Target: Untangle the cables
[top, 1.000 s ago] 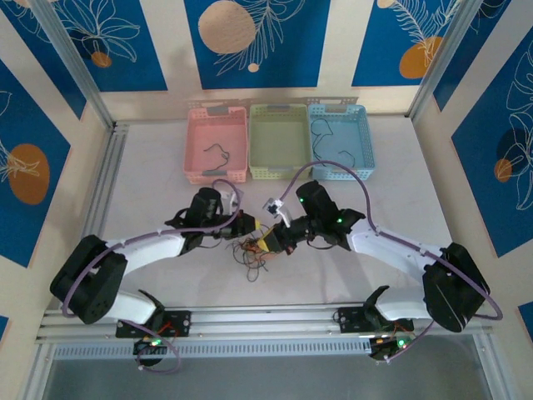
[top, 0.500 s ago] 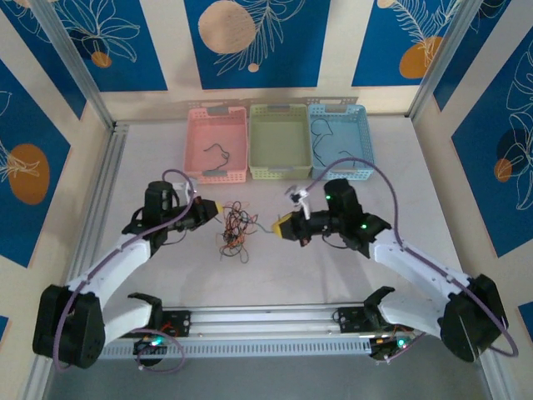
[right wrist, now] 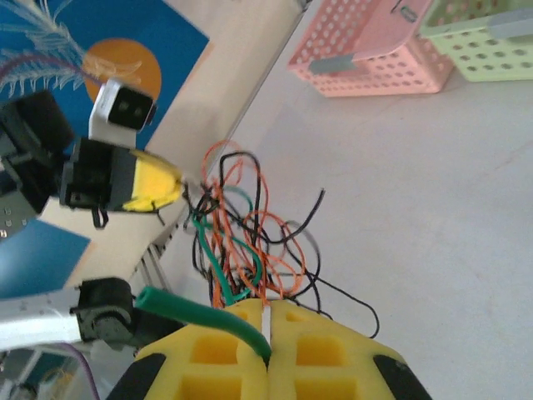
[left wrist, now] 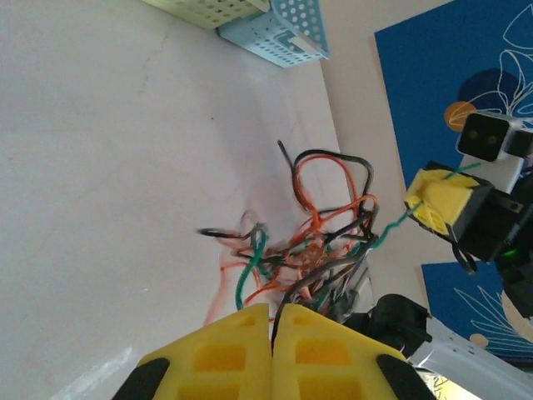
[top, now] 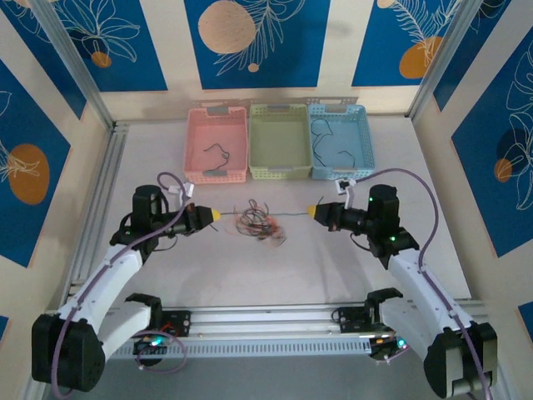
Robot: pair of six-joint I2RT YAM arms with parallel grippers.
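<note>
Yellow-tipped grippers face each other across a pale worktop (top: pixel 166 275) in the overhead view. The left gripper (top: pixel 215 215) and right gripper (top: pixel 314 212) stand well apart. The cables (top: pixel 260 223), a small knot of black, orange and green strands, sit between them on a thin stretched line. At the far side, a pink basket (top: pixel 216 175) and a blue basket (top: pixel 341 173) each hold a loose dark strand. From up here the grip is too small to judge.

The left wrist view settles it: the left jaws are clenched on a black wire (left wrist: pixel 277 310) leading out of the knot. Pulling further apart may cinch the knot tighter, or the thin wire may slip free.

The right wrist view shows the right jaws clamped on a green wire (right wrist: pixel 200 318). It threads through orange loops, so it could drag the whole clump along.
</note>
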